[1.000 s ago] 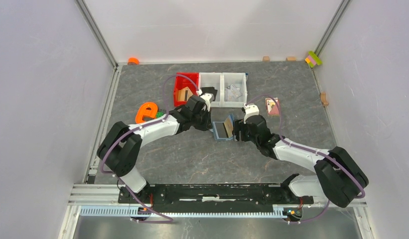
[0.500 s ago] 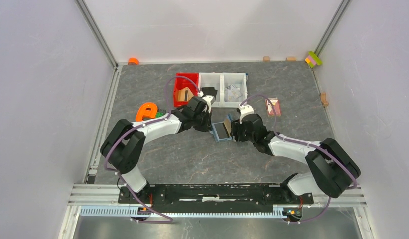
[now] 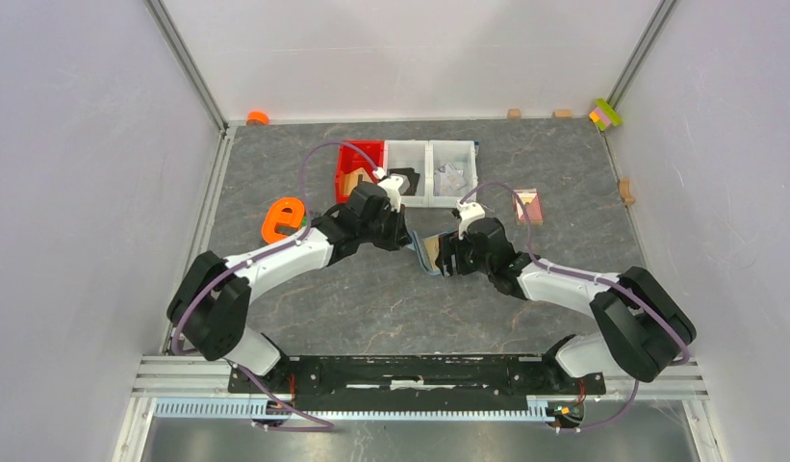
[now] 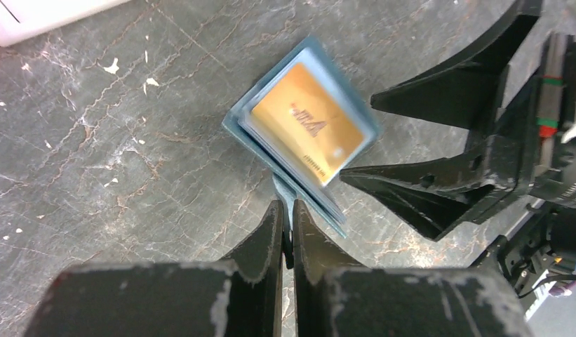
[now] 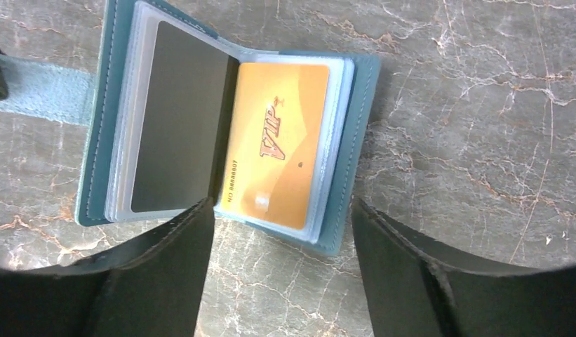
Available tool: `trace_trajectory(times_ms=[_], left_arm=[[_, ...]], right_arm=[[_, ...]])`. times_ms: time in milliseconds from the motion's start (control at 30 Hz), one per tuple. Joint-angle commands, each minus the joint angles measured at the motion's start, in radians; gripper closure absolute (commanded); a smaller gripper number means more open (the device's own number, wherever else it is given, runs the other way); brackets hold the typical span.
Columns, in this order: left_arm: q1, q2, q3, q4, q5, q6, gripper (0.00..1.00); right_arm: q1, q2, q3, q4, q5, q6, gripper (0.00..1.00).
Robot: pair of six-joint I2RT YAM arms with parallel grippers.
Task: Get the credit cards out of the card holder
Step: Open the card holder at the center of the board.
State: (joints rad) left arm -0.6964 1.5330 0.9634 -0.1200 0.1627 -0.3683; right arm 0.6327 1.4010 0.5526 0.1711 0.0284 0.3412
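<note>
In the middle of the table [image 3: 371,298], the steel-blue card holder [image 5: 362,140] lies open, its gold VIP card [image 5: 278,140] between the right gripper's [image 5: 281,210] wide-spread fingers, while the left gripper [image 4: 288,210] is clamped tight on the holder's strap [image 5: 46,91].

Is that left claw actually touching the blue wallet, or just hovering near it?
Touching. The left wrist view shows the left gripper shut on the pale blue strap of the card holder.

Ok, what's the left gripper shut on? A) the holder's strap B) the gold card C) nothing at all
A: the left gripper is pinched shut on the pale blue strap of the holder; the gold card lies in its sleeve.
</note>
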Motion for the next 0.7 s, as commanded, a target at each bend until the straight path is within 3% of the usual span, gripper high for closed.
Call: trace_trajectory(times_ms=[0,267,600,667], left_arm=[[-0.002,-0.067,-0.014,0.056,0.001,0.027,0.97],[-0.002,-0.038,0.0,0.048,0.02,0.028,0.96],[-0.004,-0.011,0.044,-0.064,-0.117,0.055,0.96],[-0.003,0.005,0.062,-0.1,-0.157,0.068,0.96]], right_arm=[[-0.001,-0.053,0.002,0.053,-0.025,0.003,0.21],[-0.001,-0.103,-0.043,0.112,-0.025,0.01,0.17],[-0.041,-0.107,-0.051,0.13,-0.049,0.002,0.21],[-0.001,-0.106,-0.049,0.128,-0.049,0.003,0.21]])
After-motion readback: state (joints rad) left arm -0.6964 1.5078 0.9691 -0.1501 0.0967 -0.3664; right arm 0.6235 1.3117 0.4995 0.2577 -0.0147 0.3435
